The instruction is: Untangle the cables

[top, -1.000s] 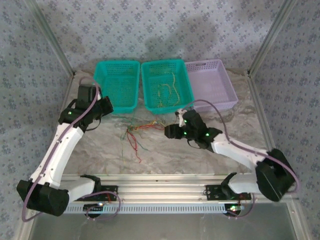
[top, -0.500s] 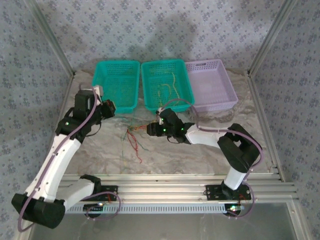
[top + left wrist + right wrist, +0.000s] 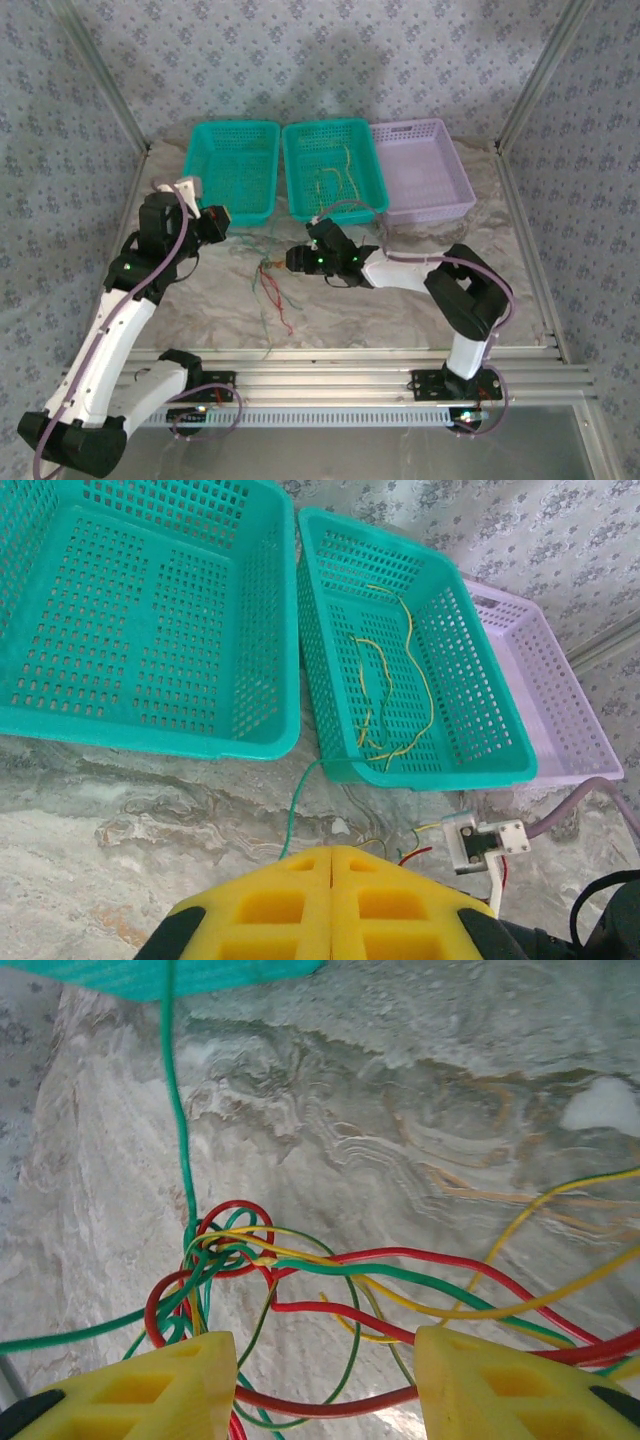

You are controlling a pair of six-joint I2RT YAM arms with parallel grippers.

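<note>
The cables (image 3: 272, 278) lie knotted in red, green and yellow on the marble table between the arms. In the right wrist view the knot (image 3: 225, 1250) sits just ahead of my right gripper (image 3: 325, 1360). That gripper (image 3: 293, 260) is open, and a red strand (image 3: 330, 1402) crosses the gap between its fingers. My left gripper (image 3: 218, 222) hangs by the left teal basket. Its jaws (image 3: 332, 852) are shut, and a green cable (image 3: 292, 815) runs up to the tips and vanishes under them. More yellow cables (image 3: 390, 680) lie in the middle basket.
Three baskets stand in a row at the back: a teal one (image 3: 232, 124), a second teal one (image 3: 291, 178) and a purple one (image 3: 412, 124). Metal frame posts (image 3: 112, 100) rise at both sides. A rail (image 3: 320, 385) runs along the near edge.
My right arm has stretched left, bringing its gripper up to the knot, with the jaws a little narrower. The loose strands have shifted toward the near edge. The left gripper has drifted slightly.
</note>
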